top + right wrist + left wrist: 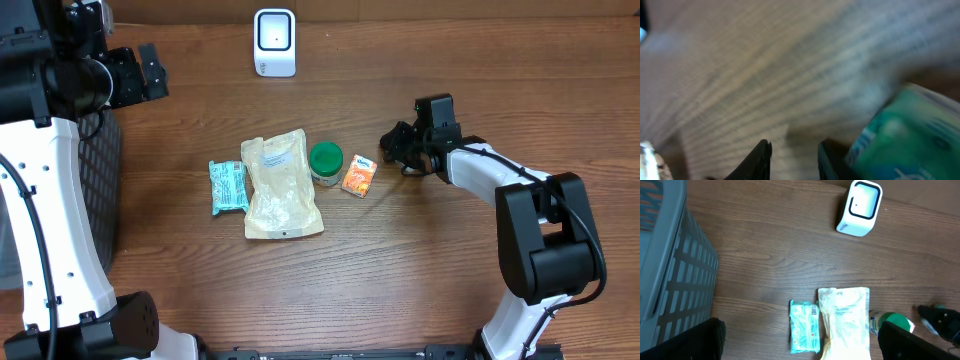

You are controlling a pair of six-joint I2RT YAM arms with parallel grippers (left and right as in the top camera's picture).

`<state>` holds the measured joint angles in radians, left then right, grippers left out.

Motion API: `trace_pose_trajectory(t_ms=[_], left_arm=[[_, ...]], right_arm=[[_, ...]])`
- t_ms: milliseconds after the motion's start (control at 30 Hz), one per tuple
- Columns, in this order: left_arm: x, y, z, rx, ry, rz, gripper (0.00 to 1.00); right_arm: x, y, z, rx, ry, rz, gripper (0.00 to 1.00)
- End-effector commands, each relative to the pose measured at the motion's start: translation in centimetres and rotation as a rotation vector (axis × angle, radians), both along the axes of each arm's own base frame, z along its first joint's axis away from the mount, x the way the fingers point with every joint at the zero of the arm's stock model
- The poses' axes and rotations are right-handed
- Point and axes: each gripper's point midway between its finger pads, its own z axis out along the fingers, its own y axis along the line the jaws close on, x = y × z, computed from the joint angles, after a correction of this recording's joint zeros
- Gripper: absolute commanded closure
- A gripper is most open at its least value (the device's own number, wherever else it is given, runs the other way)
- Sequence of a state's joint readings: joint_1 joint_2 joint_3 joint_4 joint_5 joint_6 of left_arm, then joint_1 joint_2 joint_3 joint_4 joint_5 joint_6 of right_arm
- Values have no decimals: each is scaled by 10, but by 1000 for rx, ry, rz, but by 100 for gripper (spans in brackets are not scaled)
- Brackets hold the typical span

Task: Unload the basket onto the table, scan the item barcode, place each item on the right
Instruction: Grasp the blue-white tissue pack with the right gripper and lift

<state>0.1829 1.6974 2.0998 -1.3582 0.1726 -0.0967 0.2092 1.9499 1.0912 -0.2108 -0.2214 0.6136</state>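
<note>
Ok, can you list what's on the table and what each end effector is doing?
scanner: white box-shaped barcode scanner, at the far side of the wooden table
items in a row: teal wipes packet, beige plastic pouch, green-lidded jar, small orange carton, small teal-and-white box
left end effector: wide open, empty
right end effector: slightly open, empty, near the orange carton

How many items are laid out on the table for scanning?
5, in a row: teal packet at the left, beige pouch next, green-lidded jar, small orange box, then small teal-and-white box under the right gripper. The last one is mostly hidden from above.
</note>
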Motion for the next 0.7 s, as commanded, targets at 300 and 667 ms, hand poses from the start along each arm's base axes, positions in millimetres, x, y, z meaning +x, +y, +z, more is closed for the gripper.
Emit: trace_pose_trajectory(t_ms=[300,667], left_arm=[[0,-4,-1,7,-1,-29,0],[0,-4,-1,7,-1,-29,1]], right_arm=[[-41,-23,47,-53,69,91,59],[-52,-73,90,35,7,113,54]])
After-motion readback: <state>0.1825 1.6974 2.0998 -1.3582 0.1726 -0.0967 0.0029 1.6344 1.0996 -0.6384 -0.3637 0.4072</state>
